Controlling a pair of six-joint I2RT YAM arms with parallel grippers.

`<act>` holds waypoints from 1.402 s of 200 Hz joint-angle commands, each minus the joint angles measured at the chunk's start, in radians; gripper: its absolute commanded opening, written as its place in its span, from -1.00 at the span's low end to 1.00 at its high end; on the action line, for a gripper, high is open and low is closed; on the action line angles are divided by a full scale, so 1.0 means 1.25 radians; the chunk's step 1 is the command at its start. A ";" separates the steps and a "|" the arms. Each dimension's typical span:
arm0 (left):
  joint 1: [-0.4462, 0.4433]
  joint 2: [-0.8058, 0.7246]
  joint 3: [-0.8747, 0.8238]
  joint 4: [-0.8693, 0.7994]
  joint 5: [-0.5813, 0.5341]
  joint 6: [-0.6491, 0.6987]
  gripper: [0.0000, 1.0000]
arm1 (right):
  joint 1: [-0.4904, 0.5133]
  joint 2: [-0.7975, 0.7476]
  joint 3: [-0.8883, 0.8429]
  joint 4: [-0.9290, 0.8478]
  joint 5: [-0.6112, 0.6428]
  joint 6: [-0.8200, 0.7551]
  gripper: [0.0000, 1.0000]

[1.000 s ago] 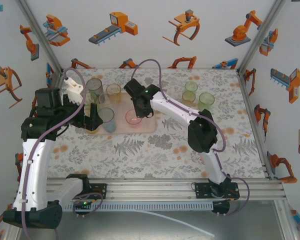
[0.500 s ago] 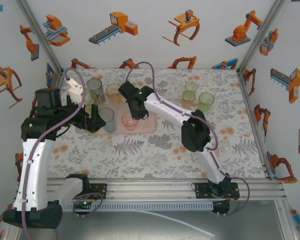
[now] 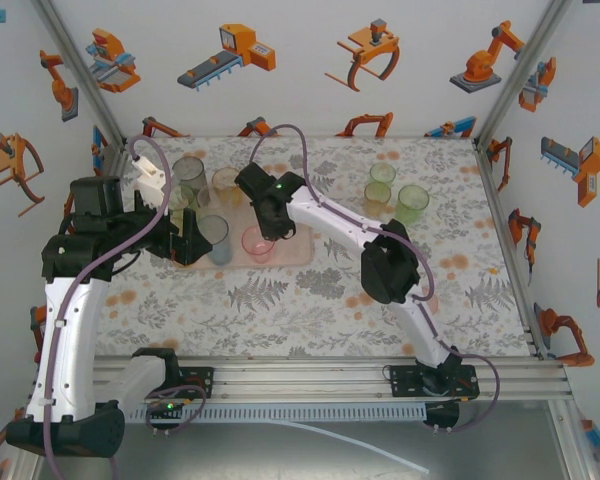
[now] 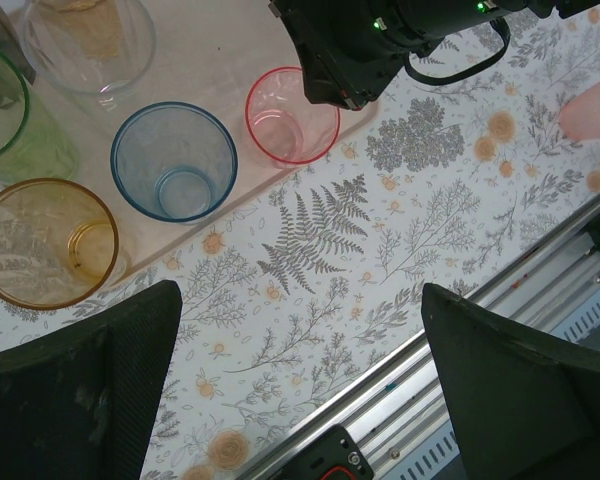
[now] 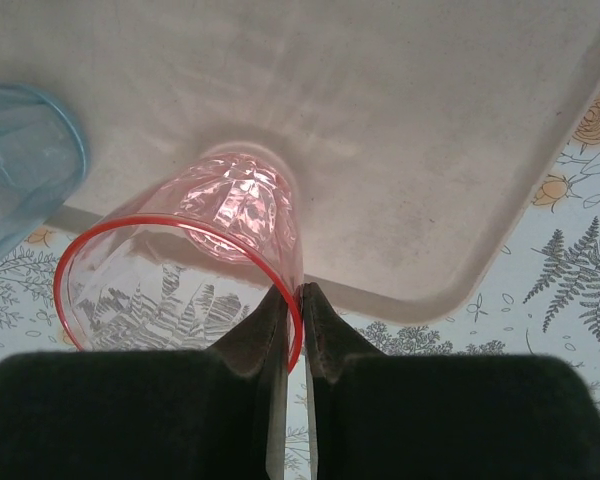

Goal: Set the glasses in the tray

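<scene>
Right gripper (image 5: 292,292) is over the near edge of the flat pale pink-beige rectangular tray (image 5: 430,150). Its fingers sit nearly together, with the red-rimmed wall of a pink translucent plastic tumbler (image 5: 230,210) between them. I cannot tell whether they press it.

The tumbler stands upright on the tray, just inside the near rim, beside a blue translucent tumbler (image 4: 173,160).

Left gripper (image 4: 300,295) hangs over the fern-print tablecloth (image 4: 310,250) just off the tray, fingers spread wide, nothing between.

I note a group of three green and amber tumblers (image 3: 413,200) on the cloth, well apart to the right.
</scene>
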 commanded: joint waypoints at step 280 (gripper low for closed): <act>0.001 -0.022 0.014 -0.016 -0.023 0.031 0.94 | 0.009 -0.034 0.077 -0.035 0.022 -0.012 -0.09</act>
